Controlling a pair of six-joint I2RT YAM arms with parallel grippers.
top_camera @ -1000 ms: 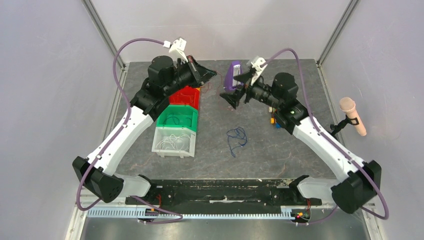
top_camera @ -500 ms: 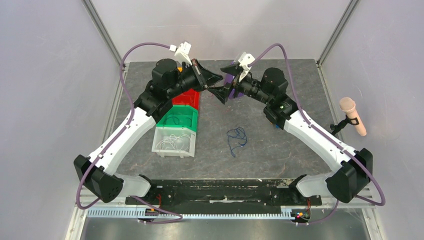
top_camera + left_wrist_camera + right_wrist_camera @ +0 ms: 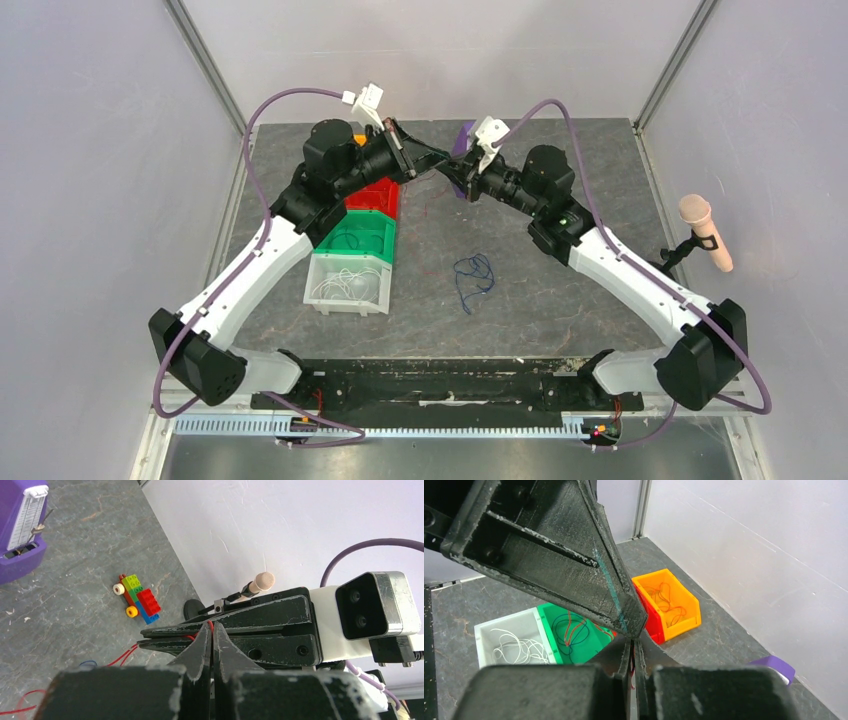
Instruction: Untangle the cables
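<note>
Both grippers meet tip to tip high over the back middle of the table. My left gripper (image 3: 436,165) (image 3: 211,626) is shut on a thin red cable (image 3: 126,655) that shows between its tips. My right gripper (image 3: 449,171) (image 3: 631,644) crosses it at right angles and is shut on the same red cable right beside the left tips. Below the two grippers the red strand (image 3: 429,207) hangs loose toward the table. A blue cable (image 3: 472,277) lies coiled on the table in the middle, apart from both grippers.
A row of bins stands at the left: orange (image 3: 669,602), red (image 3: 375,196), green (image 3: 352,237) holding a blue wire, white (image 3: 345,283) holding white wires. A purple device (image 3: 20,525), a small brick toy (image 3: 137,600) and a microphone (image 3: 706,232) are at the back and right.
My right gripper moved left up to the left gripper's tips and went from wide open to shut on the red cable. The left gripper stayed shut and shifted slightly right.
</note>
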